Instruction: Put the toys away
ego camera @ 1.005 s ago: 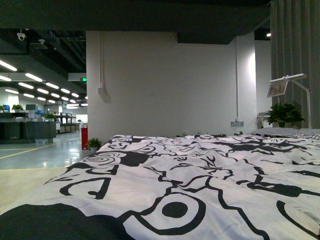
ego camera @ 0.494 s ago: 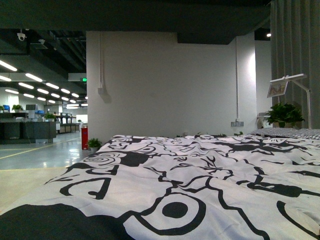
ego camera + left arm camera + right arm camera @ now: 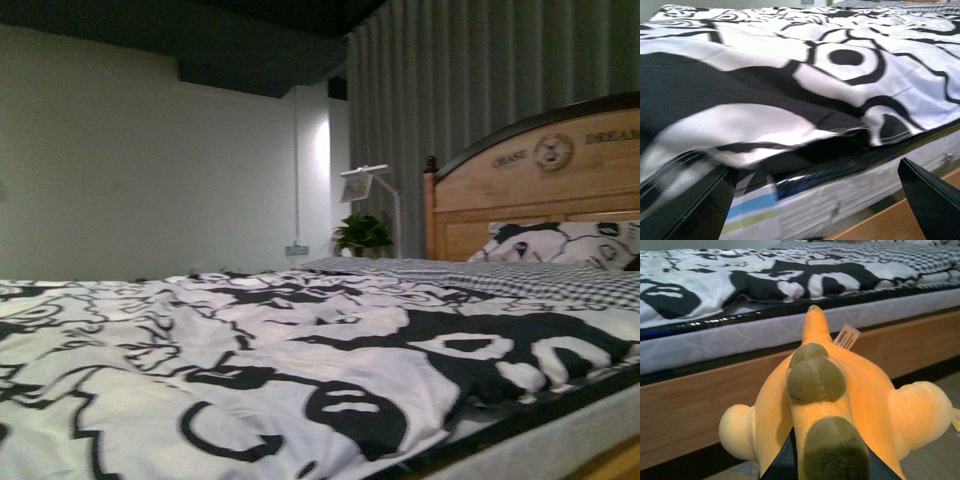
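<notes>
We judge the plush toy [image 3: 840, 405] light and squashy, so our right end effector [image 3: 827, 465] grips deep into its bulk; left end effector [image 3: 810, 200] gapes empty.

On the headboard [image 3: 560, 190] in my front view I read carved letters, seemingly "CHASE" to the left of a round emblem [image 3: 552, 151] and "DREAM" cut off at the picture's edge, while the white tag [image 3: 846, 336] on the toy [image 3: 860, 390] bears print too small to read.
</notes>
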